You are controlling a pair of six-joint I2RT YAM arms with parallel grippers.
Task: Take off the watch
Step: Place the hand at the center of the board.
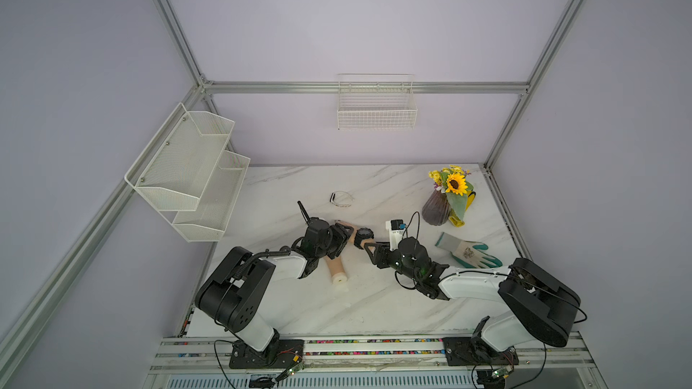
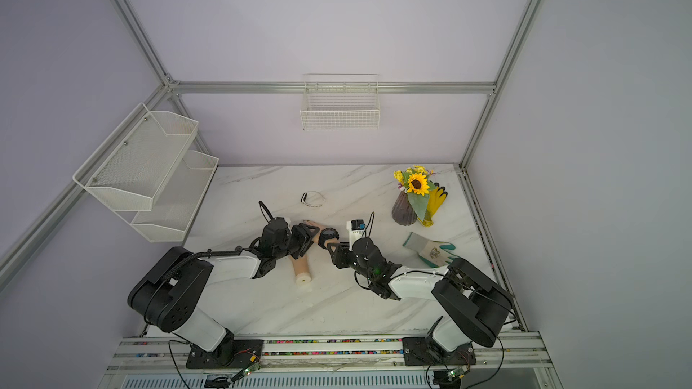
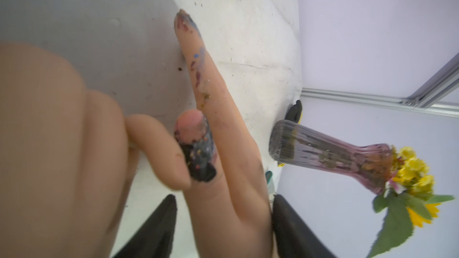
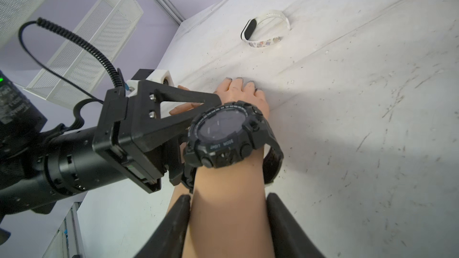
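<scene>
Black round plastic watch rides tan mannequin forearm; my right jaws clamp forearm, so brace firmly; left jaws' grip unclear.

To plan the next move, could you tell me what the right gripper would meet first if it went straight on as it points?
Most likely the black watch: the right gripper straddles the mannequin arm and points along it, with the watch next in line.

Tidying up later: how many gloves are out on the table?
2. A green-and-white glove lies flat in front of the vase; a yellow glove sits behind that vase, partly hidden. Others may be hidden.
</scene>
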